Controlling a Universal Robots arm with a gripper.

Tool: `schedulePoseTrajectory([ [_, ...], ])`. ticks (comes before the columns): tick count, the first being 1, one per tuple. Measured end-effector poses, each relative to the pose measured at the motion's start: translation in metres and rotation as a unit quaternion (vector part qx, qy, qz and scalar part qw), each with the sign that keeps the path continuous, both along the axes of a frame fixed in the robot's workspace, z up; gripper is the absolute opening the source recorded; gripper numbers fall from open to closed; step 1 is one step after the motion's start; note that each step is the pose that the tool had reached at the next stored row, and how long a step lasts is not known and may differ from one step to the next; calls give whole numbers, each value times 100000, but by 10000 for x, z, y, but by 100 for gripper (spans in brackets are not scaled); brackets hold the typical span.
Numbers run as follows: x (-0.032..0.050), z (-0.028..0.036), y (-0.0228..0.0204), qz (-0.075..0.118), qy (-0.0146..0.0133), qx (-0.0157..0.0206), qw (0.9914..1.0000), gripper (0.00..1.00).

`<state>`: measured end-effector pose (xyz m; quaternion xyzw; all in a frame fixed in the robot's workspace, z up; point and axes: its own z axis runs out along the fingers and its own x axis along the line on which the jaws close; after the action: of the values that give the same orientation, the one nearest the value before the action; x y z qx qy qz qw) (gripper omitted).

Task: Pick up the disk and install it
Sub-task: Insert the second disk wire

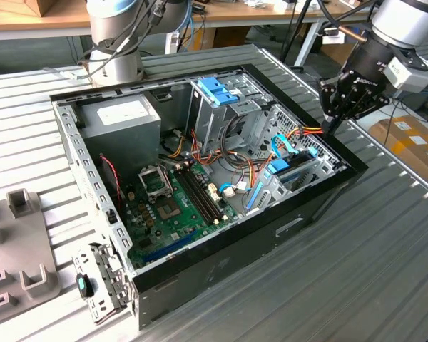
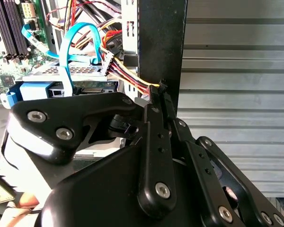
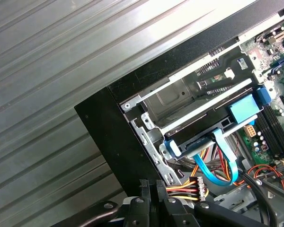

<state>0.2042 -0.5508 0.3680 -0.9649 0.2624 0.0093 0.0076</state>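
the arm reaches in from the exterior view's right, its silver wrist tilted downward and the black gripper (image 1: 333, 127) pointing down. in the second wrist view the gripper (image 2: 160, 92) has its slim black fingers (image 2: 155, 142) nearly together, the yellow and red cable held between them.
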Motion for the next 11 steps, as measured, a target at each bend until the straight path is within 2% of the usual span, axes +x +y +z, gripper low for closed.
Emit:
schedulePoseTrajectory([
  [6, 0, 1, 0, 0, -1, 0, 100000, 16],
  [11, 0, 30, 0, 0, 0, 1, 100000, 16],
])
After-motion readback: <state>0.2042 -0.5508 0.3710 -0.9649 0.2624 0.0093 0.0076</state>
